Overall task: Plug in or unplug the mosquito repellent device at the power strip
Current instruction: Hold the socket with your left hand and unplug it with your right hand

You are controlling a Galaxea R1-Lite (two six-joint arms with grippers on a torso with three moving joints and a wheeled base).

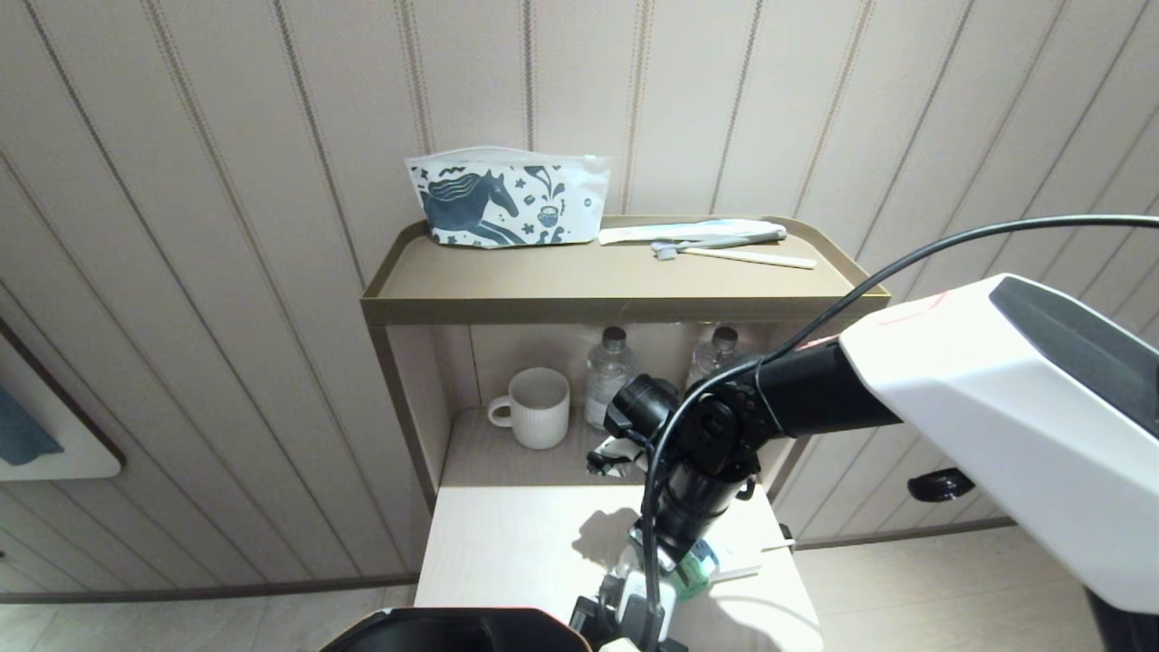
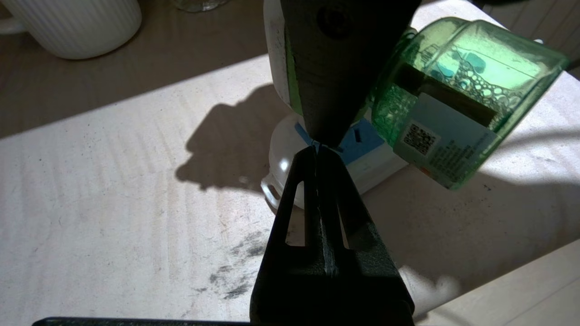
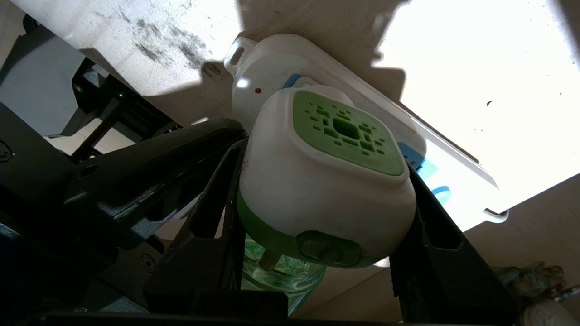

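Right wrist view: our right gripper point(image 3: 324, 213) pinches the mosquito repellent device point(image 3: 326, 181) by its white head, over the power strip's point(image 3: 453, 172) end outlet.
Left gripper point(image 2: 317, 151): fingers pressed together, tip beside the device.
Advice: we judge a straight pull or push along the prongs best, the strip held down.
Count: one device, one strip, one mug point(image 1: 536, 407), two water bottles point(image 1: 608, 376).

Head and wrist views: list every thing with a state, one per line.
White-headed, green-faced mosquito repellent device: gripped, tilted over the strip.
Long white plastic power strip: flat on table, red light on.
Right gripper: shut on the device.
Left gripper: shut, empty, beside the strip.
White ribbed mug: upright.
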